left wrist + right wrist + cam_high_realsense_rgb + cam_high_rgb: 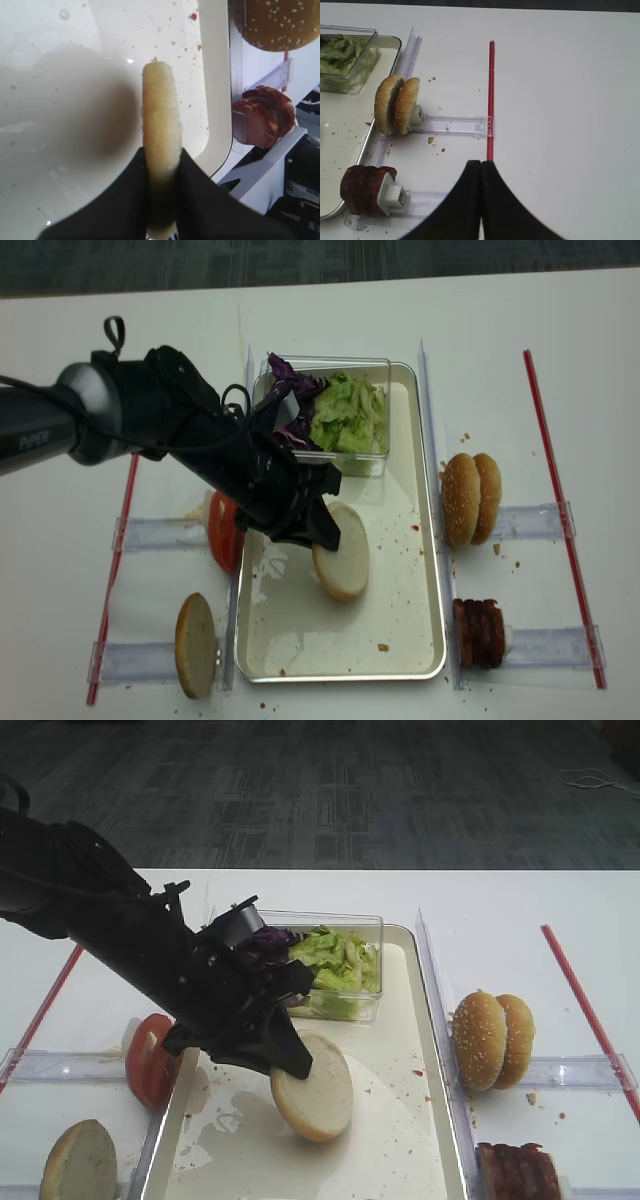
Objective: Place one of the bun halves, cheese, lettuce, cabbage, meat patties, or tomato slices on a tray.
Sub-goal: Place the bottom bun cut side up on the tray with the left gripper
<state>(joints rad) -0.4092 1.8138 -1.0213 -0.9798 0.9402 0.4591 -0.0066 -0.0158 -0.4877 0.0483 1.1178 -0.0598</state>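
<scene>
your left gripper [291, 1060] has its fingers clamped on a pale bun half [313, 1087], gripping it edge-on by the upper rim. the bun half hangs tilted over the middle of the tray [430, 1160]; whether its lower edge touches the tray floor cannot be told. your right gripper [481, 165] sits over the bare table [560, 75] with its fingers part open, holding nothing, beside a red strip [491, 100].

at the far end of the tray, a clear box [368, 925] holds lettuce [340, 960] with purple cabbage [265, 942] at its left. tomato slices [148, 1060] stand in a holder left of the tray, and a second pale bun half [78, 1162] stands nearer the camera. right of the tray, two sesame buns [492, 1040] stand on edge, with meat patties [517, 1172] nearer.

white lettering shows on the left arm [60, 430], reading "PIPER". no other writing is legible.
</scene>
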